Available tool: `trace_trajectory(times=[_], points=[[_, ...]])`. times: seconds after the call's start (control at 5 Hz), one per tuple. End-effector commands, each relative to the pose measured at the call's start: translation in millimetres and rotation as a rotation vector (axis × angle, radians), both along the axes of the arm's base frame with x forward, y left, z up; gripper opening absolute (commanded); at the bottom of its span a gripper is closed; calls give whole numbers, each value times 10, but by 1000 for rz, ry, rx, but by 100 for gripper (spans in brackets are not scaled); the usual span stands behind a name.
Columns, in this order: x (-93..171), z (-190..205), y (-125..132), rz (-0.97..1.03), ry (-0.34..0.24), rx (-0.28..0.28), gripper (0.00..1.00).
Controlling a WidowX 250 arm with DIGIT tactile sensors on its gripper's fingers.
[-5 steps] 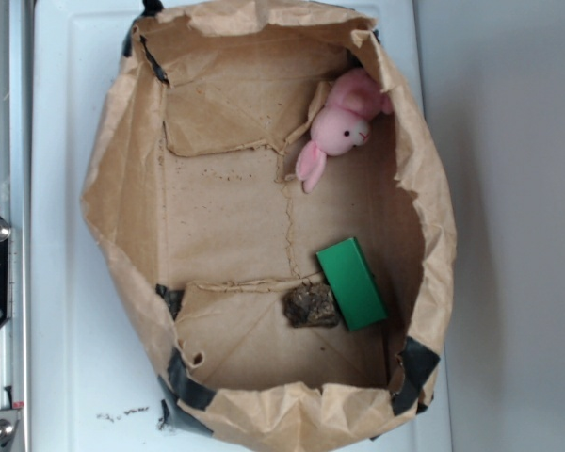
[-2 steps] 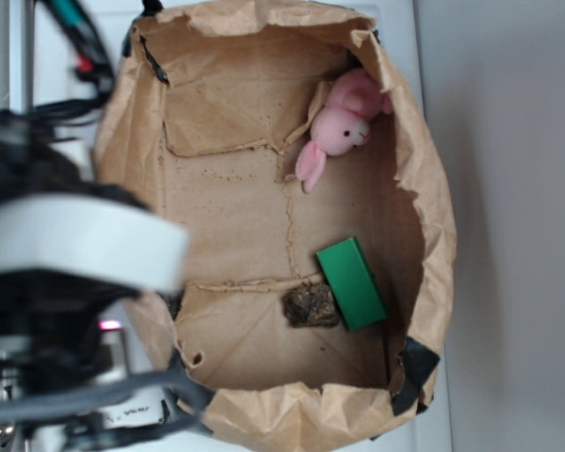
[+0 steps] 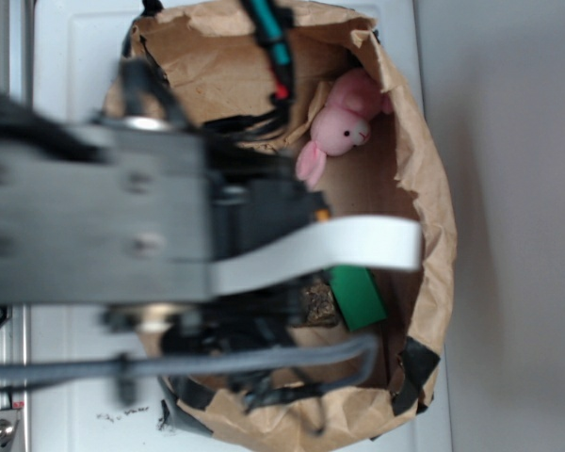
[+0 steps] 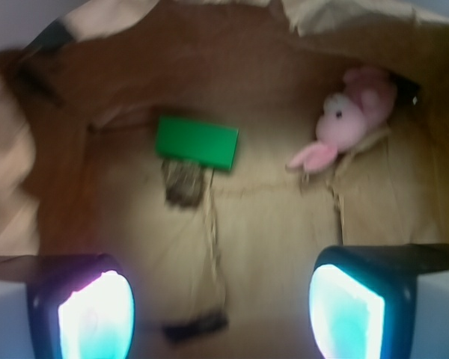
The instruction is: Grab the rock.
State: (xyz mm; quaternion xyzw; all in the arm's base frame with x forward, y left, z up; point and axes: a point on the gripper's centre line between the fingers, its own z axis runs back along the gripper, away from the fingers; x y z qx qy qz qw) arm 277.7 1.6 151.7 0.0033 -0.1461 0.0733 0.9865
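The rock (image 4: 183, 183), a small mottled brown-grey lump, lies on the floor of the brown paper bag (image 4: 209, 52), touching the near long side of the green block (image 4: 197, 142). In the wrist view my gripper (image 4: 221, 314) is open and empty, its two glowing fingertips (image 4: 96, 314) wide apart at the bottom edge. The rock is ahead of them and slightly left, well clear of both. In the exterior view my blurred arm (image 3: 169, 226) covers much of the bag, and more than half of the rock (image 3: 315, 299) shows beside the green block (image 3: 358, 294).
A pink plush bunny (image 3: 339, 127) leans in the bag's far corner, also seen as the bunny (image 4: 344, 123) in the wrist view. The crumpled paper walls (image 3: 433, 245) rise all round. The bag stands on a white surface (image 3: 66, 56).
My arm has swung in from the left over the bag and now hides most of its floor and part of the rock. The rock, block and bunny have not moved.
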Motion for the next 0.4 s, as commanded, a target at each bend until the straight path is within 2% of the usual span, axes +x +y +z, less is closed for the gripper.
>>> trace_trajectory(times=[0.0, 0.2], points=[[254, -41, 337, 133, 18, 14, 100], [256, -146, 360, 178, 29, 7, 100]])
